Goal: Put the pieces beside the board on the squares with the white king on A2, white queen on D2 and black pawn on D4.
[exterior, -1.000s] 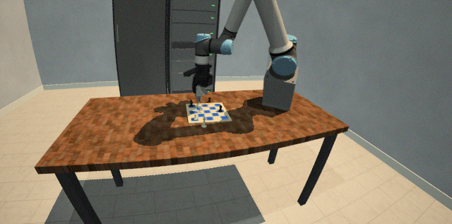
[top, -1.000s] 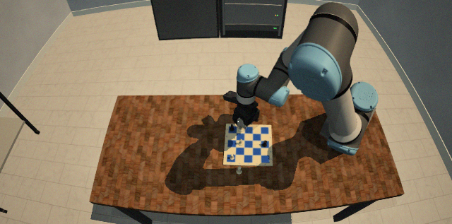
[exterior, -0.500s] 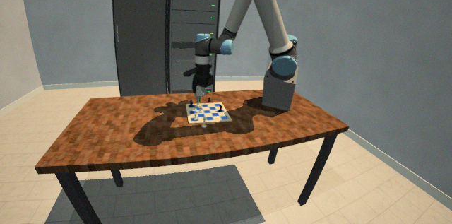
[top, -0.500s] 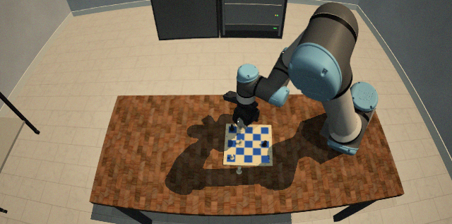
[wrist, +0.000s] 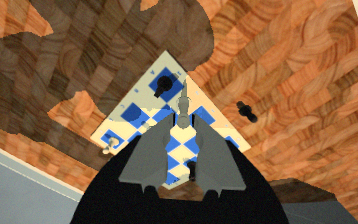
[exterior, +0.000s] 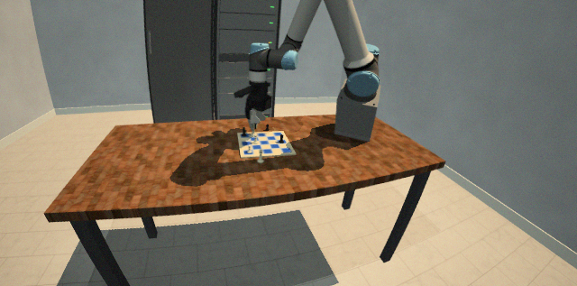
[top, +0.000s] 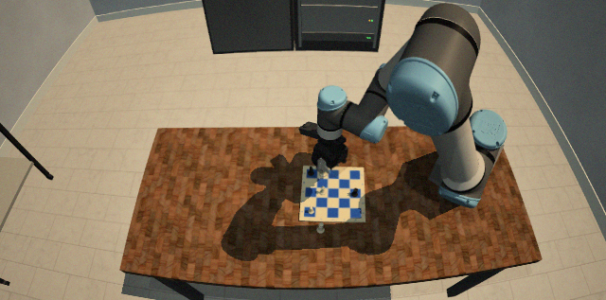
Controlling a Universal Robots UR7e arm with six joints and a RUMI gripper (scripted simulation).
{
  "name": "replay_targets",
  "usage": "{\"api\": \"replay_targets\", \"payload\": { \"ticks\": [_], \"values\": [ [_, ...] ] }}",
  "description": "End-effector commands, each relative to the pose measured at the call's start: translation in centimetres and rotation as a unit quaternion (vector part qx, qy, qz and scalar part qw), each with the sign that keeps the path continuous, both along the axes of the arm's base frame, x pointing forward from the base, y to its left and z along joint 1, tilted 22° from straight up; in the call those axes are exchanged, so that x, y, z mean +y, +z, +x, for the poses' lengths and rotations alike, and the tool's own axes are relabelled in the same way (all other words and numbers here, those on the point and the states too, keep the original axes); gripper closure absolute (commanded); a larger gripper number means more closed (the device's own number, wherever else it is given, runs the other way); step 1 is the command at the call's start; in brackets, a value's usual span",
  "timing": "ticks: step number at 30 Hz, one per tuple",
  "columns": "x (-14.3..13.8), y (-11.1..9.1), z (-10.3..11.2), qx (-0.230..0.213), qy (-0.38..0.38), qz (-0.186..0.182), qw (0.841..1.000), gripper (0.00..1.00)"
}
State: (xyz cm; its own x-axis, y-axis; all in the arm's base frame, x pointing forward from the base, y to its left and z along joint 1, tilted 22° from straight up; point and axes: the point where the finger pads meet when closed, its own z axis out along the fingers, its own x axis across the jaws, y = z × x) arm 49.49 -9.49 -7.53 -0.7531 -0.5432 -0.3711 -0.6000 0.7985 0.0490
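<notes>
The claw point(top: 323, 170) point(exterior: 253, 127) point(wrist: 183, 114) is standing slightly open around a white chess piece point(wrist: 183, 105) (a black one point(top: 311, 171) point(exterior: 244, 132) point(wrist: 164, 83) is standing just beside it).

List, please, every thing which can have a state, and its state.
gripper: slightly open, fingers around a white piece
white piece between the fingers: upright on the board
white piece beside the board: upright
black piece beside the board: upright
black corner piece: upright

brown-grey arm point(top: 451, 44) point(exterior: 344, 20), light-blue joint caps
</notes>
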Motion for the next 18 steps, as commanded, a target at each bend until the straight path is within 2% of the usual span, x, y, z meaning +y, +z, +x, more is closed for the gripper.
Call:
{"api": "replay_targets", "payload": {
  "ticks": [1,2,4,5,18],
  "values": [
    [-0.03,0.04,0.03,0.000,0.000,0.000,1.000,0.85],
    [-0.03,0.04,0.03,0.000,0.000,0.000,1.000,0.80],
    [-0.03,0.04,0.03,0.000,0.000,0.000,1.000,0.80],
    [-0.03,0.04,0.03,0.000,0.000,0.000,1.000,0.75],
    [-0.05,0.09,0.01,0.000,0.000,0.000,1.000,0.75]
  ]
}}
